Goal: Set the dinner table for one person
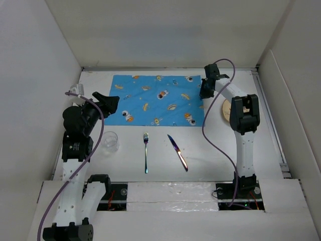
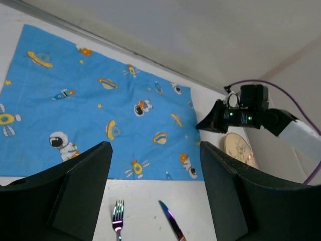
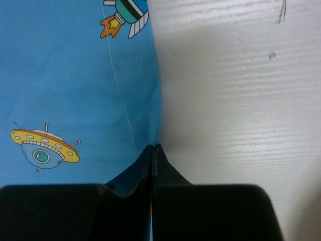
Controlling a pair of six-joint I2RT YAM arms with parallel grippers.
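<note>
The blue space-print placemat lies flat at the far middle of the white dinner table. My right gripper is shut on the placemat's right edge; in the right wrist view its tips meet where the cloth borders the table. My left gripper is open and empty, held above the table's left side; its view looks over the placemat. A fork and a knife lie in front of the placemat. A clear glass stands at the left.
A tan round plate lies right of the placemat, partly under my right arm; it also shows in the left wrist view. White walls close in the table at the back and both sides.
</note>
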